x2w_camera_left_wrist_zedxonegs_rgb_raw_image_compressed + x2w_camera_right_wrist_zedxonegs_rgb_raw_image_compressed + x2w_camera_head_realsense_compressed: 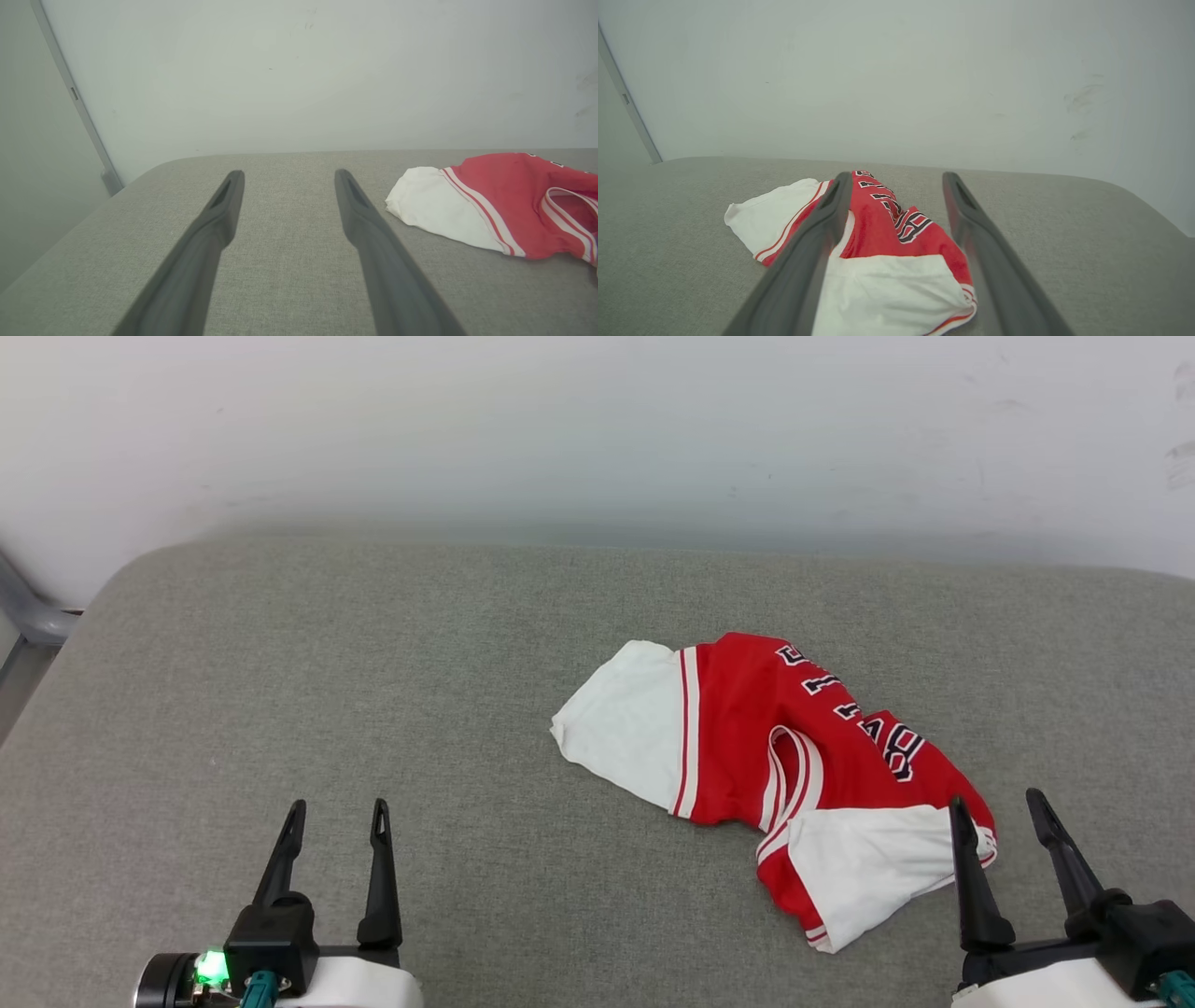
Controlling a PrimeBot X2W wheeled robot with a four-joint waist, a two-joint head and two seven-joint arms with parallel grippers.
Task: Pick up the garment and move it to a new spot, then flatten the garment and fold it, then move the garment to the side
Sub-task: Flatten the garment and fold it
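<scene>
The garment [747, 747], a red jersey with white sleeves and black lettering, lies crumpled right of centre on the grey padded surface [373, 663]. One white sleeve points left, the other lies at the near right. My left gripper [336, 810] stands open at the lower left, well clear of the cloth. At the lower right my right gripper [999, 800] is open, its left finger over the near sleeve's edge. In the left wrist view the left gripper [287, 173] is open over bare fabric, with the garment [495, 205] to its right. The right gripper [896, 175] frames the garment [887, 242] between open fingers.
A pale wall [597, 429] rises right behind the padded surface. A grey metal frame piece [33, 616] shows at the far left, past the surface's rounded corner. Bare padding lies to the garment's left and in front of it.
</scene>
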